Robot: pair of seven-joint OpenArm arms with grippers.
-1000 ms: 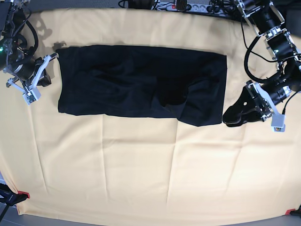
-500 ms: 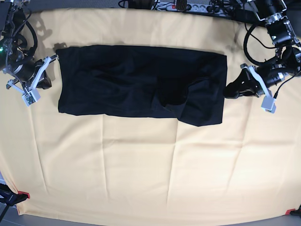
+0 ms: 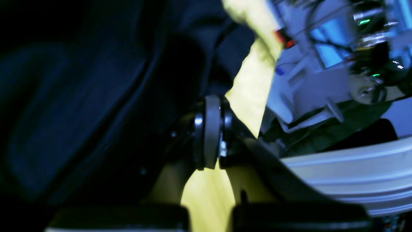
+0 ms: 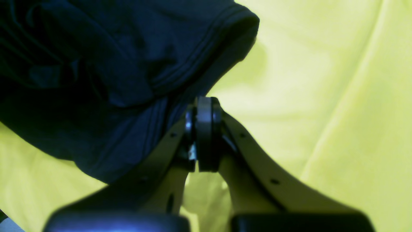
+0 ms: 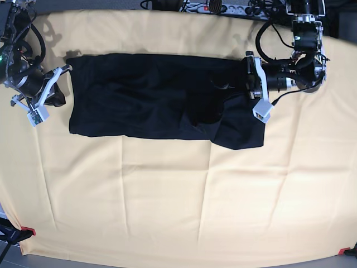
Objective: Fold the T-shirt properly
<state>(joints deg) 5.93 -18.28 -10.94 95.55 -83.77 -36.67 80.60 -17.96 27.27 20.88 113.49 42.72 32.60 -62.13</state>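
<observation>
The black T-shirt lies as a long flat band across the far half of the yellow cloth; it also shows as dark fabric in the wrist views. My left gripper lies over the shirt's right end, near its upper corner. Its jaws are shut and I see no fabric between them. My right gripper sits at the shirt's left edge, also shut. A hemmed corner of the shirt rises just behind its tips, but nothing visible is pinched.
A yellow cloth covers the whole table, with creases running toward the front. A power strip and cables lie along the far edge. Red clamps hold the cloth's front corners.
My left arm has swung from the cloth beside the shirt's lower right corner up and leftward onto the shirt's right end. A small wrinkle shows beside it. The right arm has hardly moved.
</observation>
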